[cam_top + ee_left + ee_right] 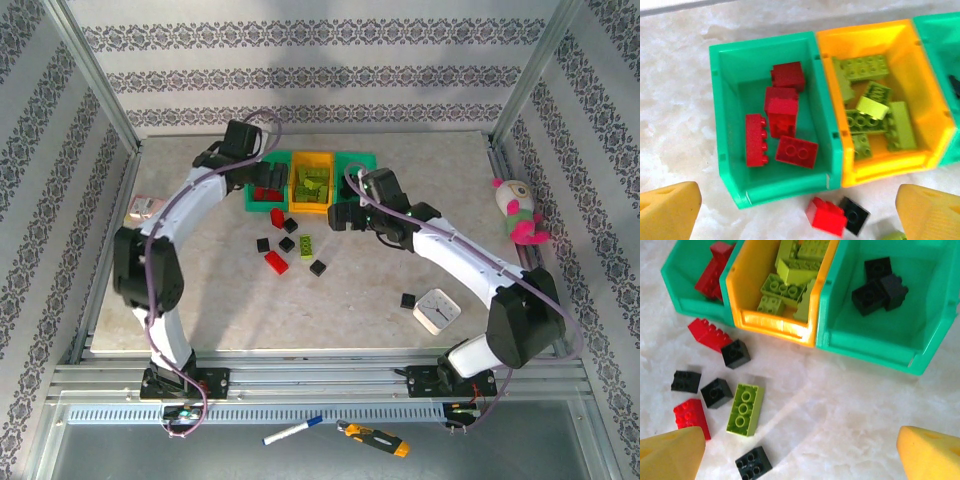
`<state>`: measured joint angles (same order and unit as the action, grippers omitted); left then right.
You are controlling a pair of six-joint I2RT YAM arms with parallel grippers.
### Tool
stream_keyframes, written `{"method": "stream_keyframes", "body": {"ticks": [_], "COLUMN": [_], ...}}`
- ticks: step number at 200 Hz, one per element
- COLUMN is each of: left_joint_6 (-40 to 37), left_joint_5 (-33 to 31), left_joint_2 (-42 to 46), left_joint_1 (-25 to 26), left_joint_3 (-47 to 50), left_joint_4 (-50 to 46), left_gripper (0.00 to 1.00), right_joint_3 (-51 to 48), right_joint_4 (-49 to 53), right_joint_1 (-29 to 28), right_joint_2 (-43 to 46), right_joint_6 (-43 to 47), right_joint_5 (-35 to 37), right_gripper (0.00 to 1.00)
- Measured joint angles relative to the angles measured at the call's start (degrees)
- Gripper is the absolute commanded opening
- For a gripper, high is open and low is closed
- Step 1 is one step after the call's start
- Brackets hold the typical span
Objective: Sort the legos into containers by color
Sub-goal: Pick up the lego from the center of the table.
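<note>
Grey-and-white striped damask wallpaper (300, 75) on three walls, pale marbled tabletop (330, 315), aluminium frame rails (320, 378) at near edge.

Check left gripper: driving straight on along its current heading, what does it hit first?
Likely the red bricks in the green bin; the open left gripper is centred near it. Depth is unclear, so the bin's front wall could come first.

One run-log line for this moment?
left gripper open above red-filled bin | right gripper open, empty | loose legos on table
</note>
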<state>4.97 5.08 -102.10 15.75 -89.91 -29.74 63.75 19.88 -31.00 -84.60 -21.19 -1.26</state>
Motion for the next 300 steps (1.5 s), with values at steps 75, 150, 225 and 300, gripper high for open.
{"method": "stream_keyframes", "body": {"ticks": [75,150,225,300], "left_joint_6": [-11.63,-22.03,-22.75,-22.56], "left_joint_5": [16.13,25.51,26.47,27.54], "left_joint_2": [26.23,56.81,63.10,63.28], "left_joint_1": [0.74,2.54,2.69,2.69], "left_joint_3": [31.06,52.17,55.89,56.54], "left_joint_4": [5.86,4.96,3.21,3.30], "left_gripper": [0.99,0.99,0.99,0.99], "right_joint_3": [-3.15,6.54,15.63,17.16], "right_joint_4": [1.81,10.14,16.17,18.14], "right_joint_1": [-10.12,-16.57,-16.90,-16.90], "right_joint_2": [-2.86,-19.78,-28.57,-30.75], "right_joint_6": [-0.02,6.54,9.09,9.64], "right_joint_5": [1.22,1.86,5.53,6.45], "right_gripper": [0.89,0.68,0.57,0.33]}}
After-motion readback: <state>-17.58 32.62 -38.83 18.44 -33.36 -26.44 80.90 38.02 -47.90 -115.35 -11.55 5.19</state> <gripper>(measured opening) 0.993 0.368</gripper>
